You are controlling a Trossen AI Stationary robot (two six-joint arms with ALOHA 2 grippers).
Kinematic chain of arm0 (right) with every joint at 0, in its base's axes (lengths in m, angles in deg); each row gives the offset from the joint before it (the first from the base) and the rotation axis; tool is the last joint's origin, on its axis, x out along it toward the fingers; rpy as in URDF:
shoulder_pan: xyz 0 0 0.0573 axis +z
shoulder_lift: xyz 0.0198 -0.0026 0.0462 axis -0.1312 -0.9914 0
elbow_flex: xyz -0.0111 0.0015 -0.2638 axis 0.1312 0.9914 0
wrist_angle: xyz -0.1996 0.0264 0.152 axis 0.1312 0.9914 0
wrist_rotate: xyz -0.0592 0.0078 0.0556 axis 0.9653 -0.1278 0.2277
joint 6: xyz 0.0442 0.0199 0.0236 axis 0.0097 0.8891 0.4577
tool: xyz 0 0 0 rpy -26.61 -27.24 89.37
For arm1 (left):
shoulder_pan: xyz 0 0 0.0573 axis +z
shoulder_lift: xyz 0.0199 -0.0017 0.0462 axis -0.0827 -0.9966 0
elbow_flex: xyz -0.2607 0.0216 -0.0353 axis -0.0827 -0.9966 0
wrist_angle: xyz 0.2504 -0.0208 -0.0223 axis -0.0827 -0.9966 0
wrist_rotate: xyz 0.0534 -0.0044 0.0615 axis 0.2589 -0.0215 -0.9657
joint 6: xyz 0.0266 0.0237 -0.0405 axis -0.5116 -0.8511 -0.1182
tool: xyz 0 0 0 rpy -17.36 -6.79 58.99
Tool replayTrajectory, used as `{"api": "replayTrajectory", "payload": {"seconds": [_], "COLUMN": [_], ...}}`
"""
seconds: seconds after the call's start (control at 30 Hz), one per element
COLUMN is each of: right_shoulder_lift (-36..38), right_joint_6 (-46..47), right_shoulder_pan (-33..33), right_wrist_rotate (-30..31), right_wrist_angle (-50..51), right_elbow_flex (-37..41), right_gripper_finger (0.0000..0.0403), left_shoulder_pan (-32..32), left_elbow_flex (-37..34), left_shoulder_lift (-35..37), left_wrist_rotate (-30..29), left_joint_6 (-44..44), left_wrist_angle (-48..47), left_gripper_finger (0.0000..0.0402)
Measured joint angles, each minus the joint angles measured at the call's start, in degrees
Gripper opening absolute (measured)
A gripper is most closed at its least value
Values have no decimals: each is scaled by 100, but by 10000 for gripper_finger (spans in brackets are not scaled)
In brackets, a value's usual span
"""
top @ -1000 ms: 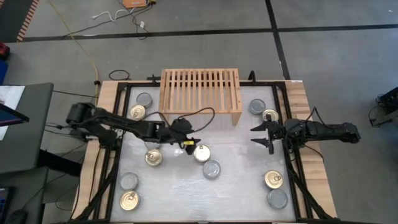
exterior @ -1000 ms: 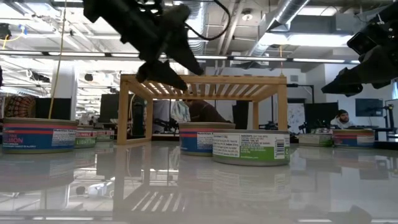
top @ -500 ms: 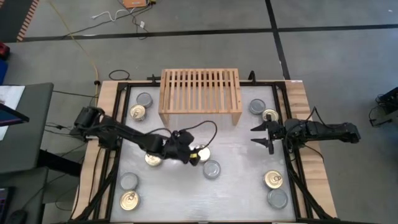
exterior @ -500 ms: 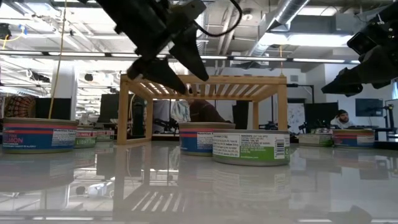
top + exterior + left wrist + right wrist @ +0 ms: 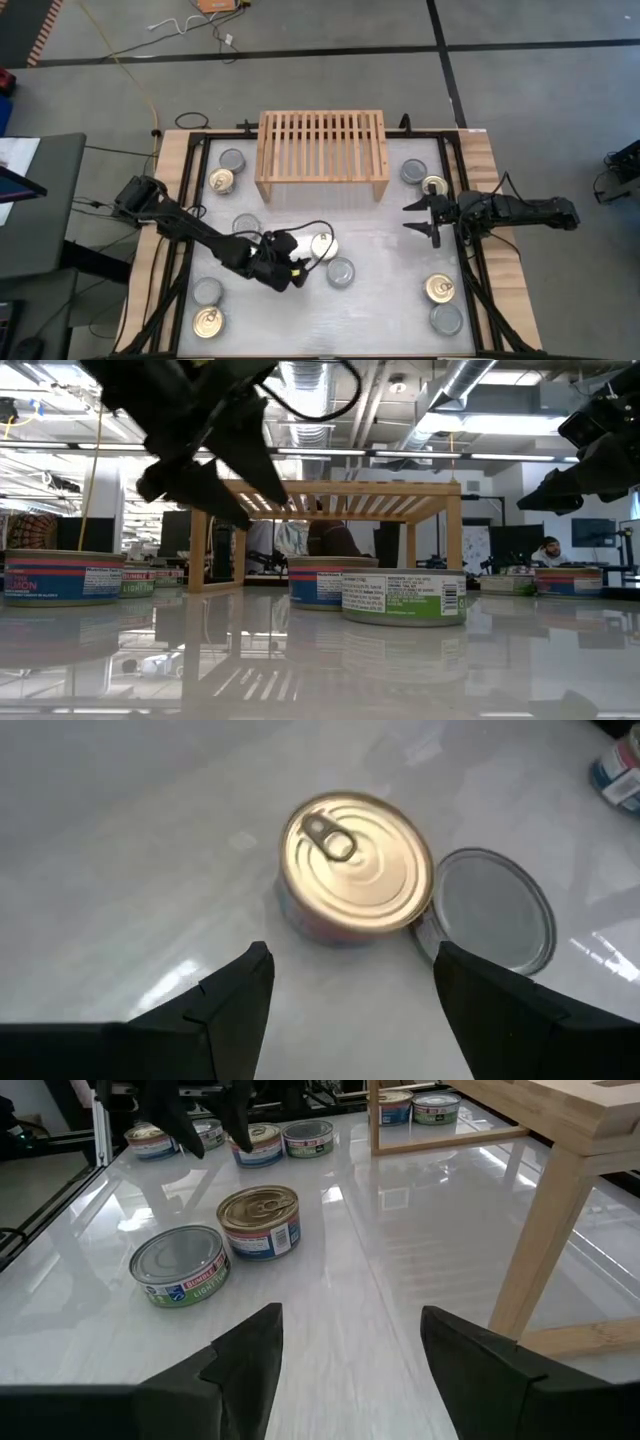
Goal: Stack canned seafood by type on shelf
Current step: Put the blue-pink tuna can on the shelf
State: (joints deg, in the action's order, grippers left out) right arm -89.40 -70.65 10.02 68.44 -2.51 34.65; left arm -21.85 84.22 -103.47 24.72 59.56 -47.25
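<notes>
Several round flat tins of canned seafood lie scattered on the white table. The wooden shelf (image 5: 322,150) stands on its legs at the far middle with nothing on top. My left gripper (image 5: 297,262) hangs open over the table's middle, just near-left of a gold-topped tin (image 5: 357,865) that touches a silver-topped tin (image 5: 495,910). Both tins lie ahead of its fingers, which stay above the table (image 5: 262,510). My right gripper (image 5: 418,217) waits open at the right side.
More tins lie at the far left (image 5: 226,170), near left (image 5: 207,306), far right (image 5: 424,178) and near right (image 5: 442,303). One silver tin (image 5: 246,225) sits beside my left arm. Bare table lies in front of the shelf and along the near edge.
My left gripper has swung toward the table's near edge and sunk a little, rolling at the wrist. It has come from beside the gold-topped tin's far-left side to its near-left side. No tin has moved.
</notes>
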Motion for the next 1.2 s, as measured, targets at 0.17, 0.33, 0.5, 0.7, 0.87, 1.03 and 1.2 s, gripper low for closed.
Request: {"api": "replayTrajectory", "payload": {"seconds": [0.17, 0.33, 0.5, 0.7, 0.87, 1.03, 1.2], "right_shoulder_lift": [-1, -2, -1, -5, -111, -607, -1163], "right_joint_6": [-1, 0, 0, 450, 1267, 1499, 1497], "right_shoulder_pan": [1, 0, 1, 22, 31, 237, 469], "right_wrist_rotate": [-2, -2, 1, 3, -10, 213, 408], "right_wrist_angle": [-1, -2, -71, -771, -1579, -1740, -1932], "right_elbow_flex": [1, 2, 7, 91, 306, 326, 328], "right_gripper_finger": [266, 266, 266, 266, 265, 257, 244], "left_shoulder_pan": [-207, -306, -267, -141, -76, -70, -70], "left_elbow_flex": [-352, -760, -1120, -1182, -1182, -1182, -1182], "left_shoulder_lift": [0, 0, 0, -2, -2, -2, -2], "left_wrist_rotate": [-134, -189, -183, -171, -171, -169, -169], "left_joint_6": [578, 839, 923, 761, 482, 320, 320], "left_wrist_angle": [117, 558, 1045, 1178, 1368, 1446, 1440], "left_gripper_finger": [262, 262, 262, 262, 262, 262, 262]}}
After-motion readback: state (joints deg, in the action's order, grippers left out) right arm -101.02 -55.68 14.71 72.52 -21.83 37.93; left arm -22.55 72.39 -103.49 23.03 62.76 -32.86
